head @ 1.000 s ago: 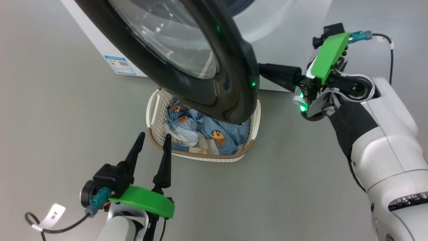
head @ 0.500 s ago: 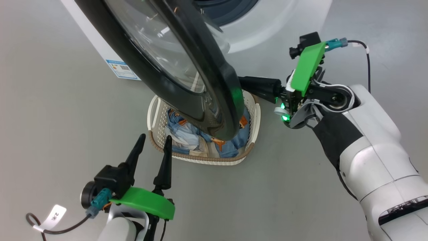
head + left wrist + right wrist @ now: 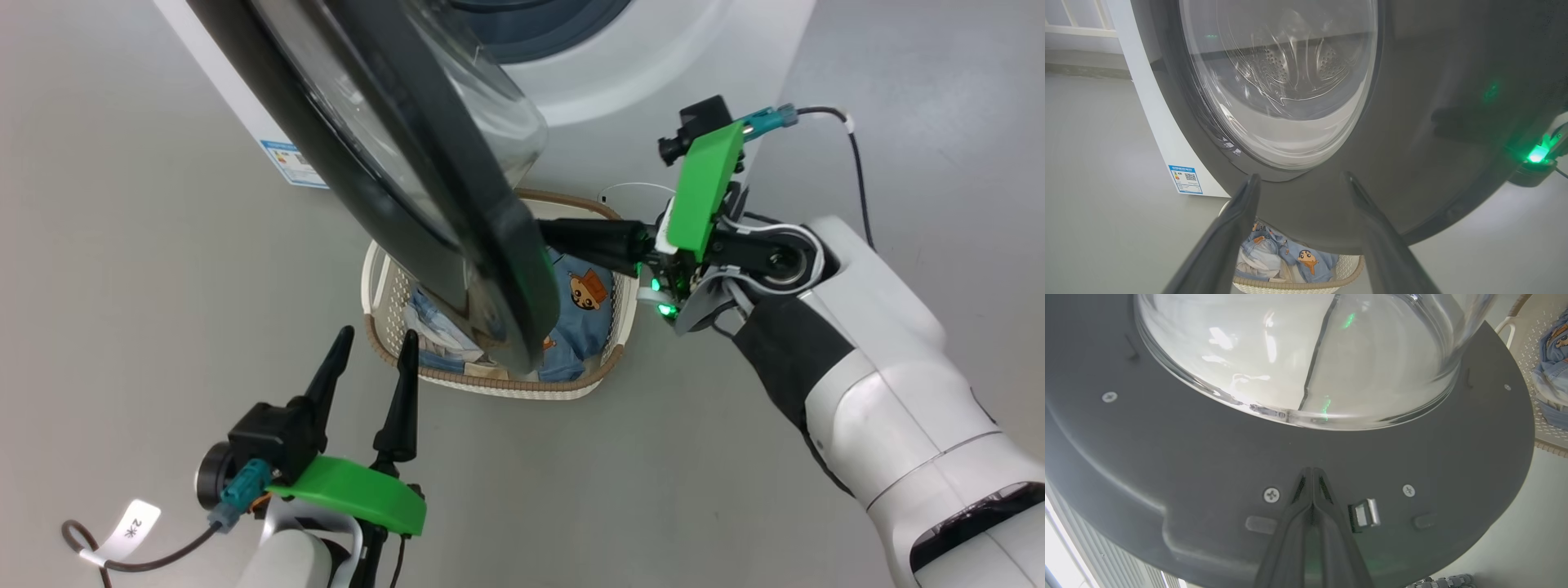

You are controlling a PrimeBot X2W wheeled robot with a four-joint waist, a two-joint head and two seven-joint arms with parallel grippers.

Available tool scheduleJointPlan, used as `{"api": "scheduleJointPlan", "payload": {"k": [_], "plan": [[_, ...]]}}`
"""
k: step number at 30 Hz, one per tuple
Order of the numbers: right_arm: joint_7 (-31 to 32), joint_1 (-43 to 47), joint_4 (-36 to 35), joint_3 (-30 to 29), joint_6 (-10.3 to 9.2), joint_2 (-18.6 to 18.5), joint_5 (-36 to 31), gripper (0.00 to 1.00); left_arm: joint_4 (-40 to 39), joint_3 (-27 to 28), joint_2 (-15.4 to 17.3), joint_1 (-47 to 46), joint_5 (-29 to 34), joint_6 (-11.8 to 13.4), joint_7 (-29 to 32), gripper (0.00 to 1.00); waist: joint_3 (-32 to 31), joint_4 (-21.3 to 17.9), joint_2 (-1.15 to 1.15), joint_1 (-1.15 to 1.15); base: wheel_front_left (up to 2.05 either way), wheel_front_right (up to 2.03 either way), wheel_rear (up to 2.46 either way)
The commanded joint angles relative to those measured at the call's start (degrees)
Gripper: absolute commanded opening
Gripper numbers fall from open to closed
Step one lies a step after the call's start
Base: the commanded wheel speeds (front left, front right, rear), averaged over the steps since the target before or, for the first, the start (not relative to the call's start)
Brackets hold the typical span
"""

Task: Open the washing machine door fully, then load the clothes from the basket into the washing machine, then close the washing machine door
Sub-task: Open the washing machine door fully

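Head view: finds the washing machine door swung partly out from the washing machine and hanging over the basket on the grey floor. Sees the clothes inside, blue with an orange-brown cartoon face. Places the left gripper low at the left, fingers spread wide, holding nothing, tips near the basket's rim. Places the right gripper level above the basket, fingers pressed together, tips hidden behind the door's edge. Reads a 2 and a star-like sign on a white cable tag. Cannot read the small print on the machine's blue label.

Left wrist view: looks onto the door's glossy outer face and through the glass window to drum perforations. Frames the lower rim between the parted, empty fingers of the left gripper. Catches the blue label again, with a QR code, lettering unreadable. Glimpses the basket and the clothes below.

Right wrist view: meets the door's matt inner face, with screws and a small metal latch. Shows the right gripper closed on nothing, tips right at that face below the bulging glass; contact uncertain.
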Motion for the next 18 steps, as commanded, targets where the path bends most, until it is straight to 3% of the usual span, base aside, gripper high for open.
{"api": "scheduleJointPlan", "payload": {"k": [1,18], "plan": [[-0.18,1.5,-2.07,1.61,0.1,2.06,0.86,0.0,-1.43,2.08,1.05,0.02,0.38,0.13,-0.37,1.0,-0.01,0.01,0.0,0.0,0.0,0.0,0.0],[-2.21,2.24,-5.47,9.64,0.1,2.06,5.93,0.0,-1.51,2.05,1.05,0.34,0.64,0.36,-0.37,1.0,-0.3,0.3,0.0,0.0,0.0,0.0,0.0]]}}
